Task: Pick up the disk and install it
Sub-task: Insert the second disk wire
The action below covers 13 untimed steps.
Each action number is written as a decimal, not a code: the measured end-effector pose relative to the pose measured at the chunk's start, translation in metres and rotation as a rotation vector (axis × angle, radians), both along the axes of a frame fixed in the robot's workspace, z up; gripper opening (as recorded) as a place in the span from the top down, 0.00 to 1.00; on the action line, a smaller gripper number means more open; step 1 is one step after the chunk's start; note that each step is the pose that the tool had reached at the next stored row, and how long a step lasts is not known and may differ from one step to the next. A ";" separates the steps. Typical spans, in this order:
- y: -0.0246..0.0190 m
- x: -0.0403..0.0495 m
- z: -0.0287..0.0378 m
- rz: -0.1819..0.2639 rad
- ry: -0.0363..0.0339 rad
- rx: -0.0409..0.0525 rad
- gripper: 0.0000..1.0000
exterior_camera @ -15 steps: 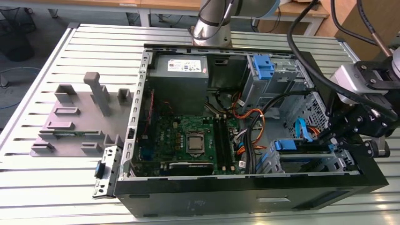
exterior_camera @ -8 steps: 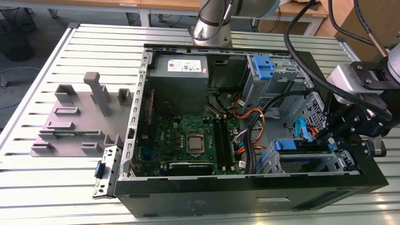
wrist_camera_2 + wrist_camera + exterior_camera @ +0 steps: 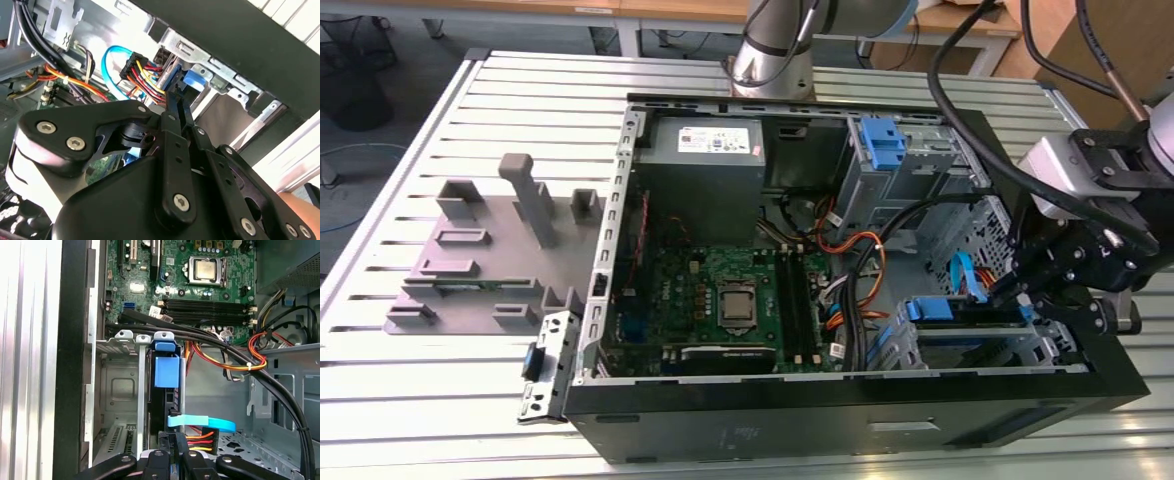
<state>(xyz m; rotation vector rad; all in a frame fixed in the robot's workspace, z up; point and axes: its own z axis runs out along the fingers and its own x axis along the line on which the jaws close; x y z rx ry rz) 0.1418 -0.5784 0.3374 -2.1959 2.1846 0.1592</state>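
Note:
The disk [image 3: 165,392] stands on edge in the metal drive bay [image 3: 116,390] at the case's corner on the exterior view's right, its blue carrier frame [image 3: 166,371] facing the motherboard. In the exterior view that blue frame [image 3: 950,310] lies in the bay beside the black arm. My gripper [image 3: 174,456] is at the disk's outer end, the fingers [image 3: 170,107] drawn close together on it. In the exterior view the gripper [image 3: 1025,300] reaches down into the case over the bay. Most of the disk's body is hidden by the bay and my fingers.
A light blue flat cable [image 3: 202,423] and a red-yellow-black power plug [image 3: 200,440] sit close to the fingers. Thick black and orange cables [image 3: 235,352] run between the bay and the motherboard. Also in the case are a grey power-supply box [image 3: 704,150], the motherboard [image 3: 727,300] and a blue bracket [image 3: 883,140]. A grey fixture [image 3: 494,250] stands beside the case.

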 end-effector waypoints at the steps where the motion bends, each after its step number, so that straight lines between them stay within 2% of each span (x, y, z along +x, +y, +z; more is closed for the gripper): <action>1: 0.0000 0.0000 0.0000 0.000 0.0002 0.0001 0.84; 13: 0.0010 0.0000 -0.0008 0.000 0.0007 -0.0002 0.84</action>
